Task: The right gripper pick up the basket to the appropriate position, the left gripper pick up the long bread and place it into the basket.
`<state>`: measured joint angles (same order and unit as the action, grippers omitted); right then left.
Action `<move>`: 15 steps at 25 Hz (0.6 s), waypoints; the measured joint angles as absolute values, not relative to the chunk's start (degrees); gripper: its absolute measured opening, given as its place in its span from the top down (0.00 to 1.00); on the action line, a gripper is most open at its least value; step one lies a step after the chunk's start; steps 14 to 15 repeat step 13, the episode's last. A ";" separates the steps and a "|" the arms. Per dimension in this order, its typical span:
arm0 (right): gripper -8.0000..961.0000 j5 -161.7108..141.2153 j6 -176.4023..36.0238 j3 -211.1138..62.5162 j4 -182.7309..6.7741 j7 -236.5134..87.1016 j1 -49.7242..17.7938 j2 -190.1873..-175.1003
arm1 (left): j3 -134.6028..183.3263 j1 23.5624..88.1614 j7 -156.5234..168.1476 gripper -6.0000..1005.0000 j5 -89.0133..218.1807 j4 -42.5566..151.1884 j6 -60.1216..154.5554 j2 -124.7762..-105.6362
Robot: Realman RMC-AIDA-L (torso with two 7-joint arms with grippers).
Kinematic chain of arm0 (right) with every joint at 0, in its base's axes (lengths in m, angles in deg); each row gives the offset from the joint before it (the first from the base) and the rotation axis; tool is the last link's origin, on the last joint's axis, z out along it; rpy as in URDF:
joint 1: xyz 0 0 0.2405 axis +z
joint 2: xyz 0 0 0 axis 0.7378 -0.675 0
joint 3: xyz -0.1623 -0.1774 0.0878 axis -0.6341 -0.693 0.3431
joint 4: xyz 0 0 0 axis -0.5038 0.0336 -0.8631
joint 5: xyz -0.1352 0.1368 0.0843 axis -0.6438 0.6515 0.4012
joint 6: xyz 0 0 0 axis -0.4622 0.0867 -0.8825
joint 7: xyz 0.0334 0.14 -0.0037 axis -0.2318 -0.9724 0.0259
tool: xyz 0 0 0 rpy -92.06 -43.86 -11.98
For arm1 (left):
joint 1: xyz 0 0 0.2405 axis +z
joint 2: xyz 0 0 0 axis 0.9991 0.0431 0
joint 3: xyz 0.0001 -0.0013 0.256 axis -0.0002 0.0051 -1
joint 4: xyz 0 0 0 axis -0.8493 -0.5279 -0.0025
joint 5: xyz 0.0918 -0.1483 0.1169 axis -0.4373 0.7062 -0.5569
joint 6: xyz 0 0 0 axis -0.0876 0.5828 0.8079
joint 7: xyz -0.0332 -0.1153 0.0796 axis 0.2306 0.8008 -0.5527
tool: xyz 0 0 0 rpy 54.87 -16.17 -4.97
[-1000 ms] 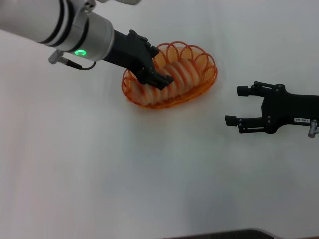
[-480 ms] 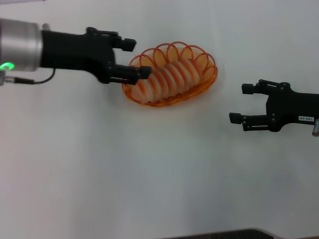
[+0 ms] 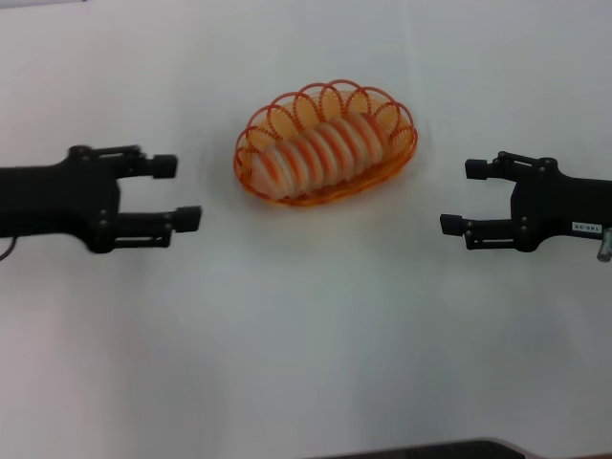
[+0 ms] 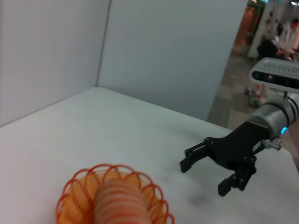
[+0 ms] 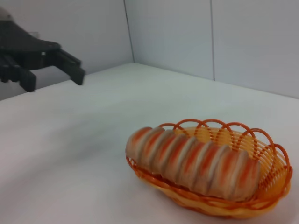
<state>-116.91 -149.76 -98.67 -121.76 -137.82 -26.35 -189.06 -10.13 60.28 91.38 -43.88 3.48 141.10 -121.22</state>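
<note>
The orange wire basket (image 3: 392, 158) rests on the white table, a little behind its middle. Inside it lies the long bread (image 3: 320, 155), striped orange and cream, running the basket's length. It shows too in the right wrist view as bread (image 5: 194, 160) in the basket (image 5: 261, 198), and in the left wrist view as bread (image 4: 122, 204) in the basket (image 4: 70, 198). My left gripper (image 3: 177, 192) hovers open to the left of the basket, holding nothing. To the basket's right, my right gripper (image 3: 464, 197) is open and apart from it; the left wrist view shows this gripper (image 4: 205, 175) as well.
The white table (image 3: 306, 344) stretches bare in front of the basket. Pale walls stand behind the table in both wrist views. The left gripper (image 5: 53, 72) appears far off in the right wrist view.
My left gripper has let go of the bread, pulled back out of the basket and moved left and nearer. The bread stays in the basket. The right gripper has hardly moved.
</note>
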 joint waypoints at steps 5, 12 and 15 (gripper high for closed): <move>0.02 -117.04 -149.58 -98.67 -121.68 -137.79 -26.54 -189.13 | -6.81 61.53 89.47 0.22 -47.90 4.85 142.81 -121.11; 0.02 -116.99 -149.48 -98.68 -121.59 -137.76 -27.08 -189.28 | -6.52 63.42 88.04 0.22 -50.51 6.60 143.29 -121.73; 0.02 -116.95 -149.38 -98.68 -121.58 -137.75 -27.14 -189.28 | -6.35 63.73 87.76 0.22 -50.52 6.65 143.45 -121.80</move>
